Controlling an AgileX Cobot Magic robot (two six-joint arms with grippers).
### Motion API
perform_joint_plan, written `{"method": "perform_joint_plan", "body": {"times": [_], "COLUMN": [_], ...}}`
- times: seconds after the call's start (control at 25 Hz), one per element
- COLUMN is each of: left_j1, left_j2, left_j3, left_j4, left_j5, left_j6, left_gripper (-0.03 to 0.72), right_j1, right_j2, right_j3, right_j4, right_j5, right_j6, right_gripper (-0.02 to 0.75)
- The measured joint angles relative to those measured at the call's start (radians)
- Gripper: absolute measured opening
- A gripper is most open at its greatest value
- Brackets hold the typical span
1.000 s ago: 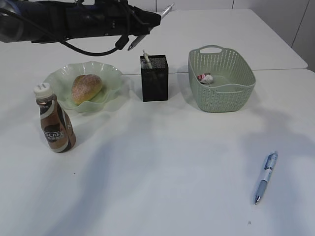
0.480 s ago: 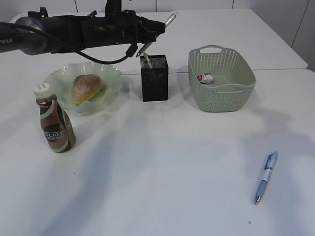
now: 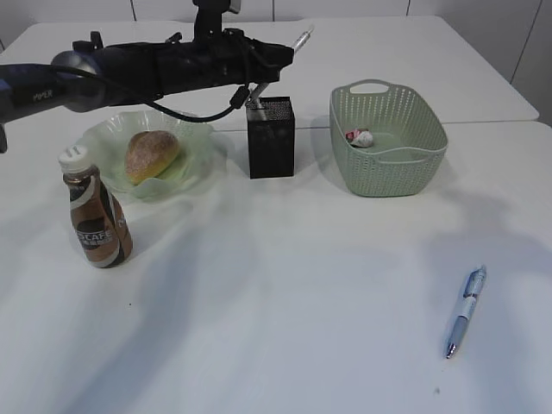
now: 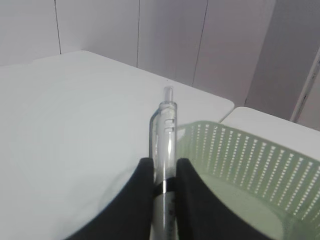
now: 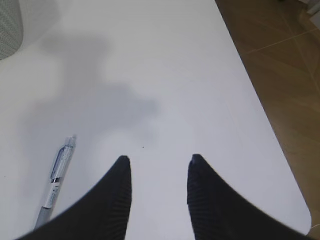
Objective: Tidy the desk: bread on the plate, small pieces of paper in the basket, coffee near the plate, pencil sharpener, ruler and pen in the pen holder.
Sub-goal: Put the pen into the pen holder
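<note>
**Clear pen held over the pen holder; blue pen alone on open desk**

The desk point(image 3: 259, 293) has a wide bare stretch across its front and middle. The only thing on that stretch is a blue pen point(image 3: 466, 310), lying toward the front right, well apart from everything else. In the right wrist view the desk's right edge runs close by, with brown floor point(image 5: 280, 60) beyond it.

Along the back stand three things in a row: the plate point(image 3: 194, 138) on the left with the bread point(image 3: 152, 155) in it, the pen holder point(image 3: 271, 142) in the middle, and the basket point(image 3: 388, 164) on the right, which has a small crumpled piece of paper point(image 3: 360, 136) inside. The coffee point(image 3: 95, 211) stands upright just in front of the plate's left side. There are clear gaps between plate, pen holder and basket.

The left gripper point(image 4: 164, 172) reaches in from the left above the plate, its jaws pinched narrowly on a clear pen point(image 4: 165, 135). The pen slants down, its lower end at the pen holder's open top.

The right gripper point(image 5: 157, 165) hangs over bare desk near the right edge, jaws about half apart and holding nothing; the blue pen lies just to its left.
</note>
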Motion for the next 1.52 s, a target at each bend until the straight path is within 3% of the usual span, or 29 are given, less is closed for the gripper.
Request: {"method": "perform_joint_plan", "body": {"times": [1.52], "left_j1": [0.001], "left_j2": [0.095], "left_j3": [-0.117], "left_j4": [-0.004], "left_j5": [-0.057], "left_j6": [0.0], "left_gripper": [0.059], "right_j1": [0.0], "right_j2": [0.0], "right_j3": [0.0], "right_j4": [0.076], "right_j5": [-0.023], "right_j6": [-0.039], "right_gripper": [0.312]}}
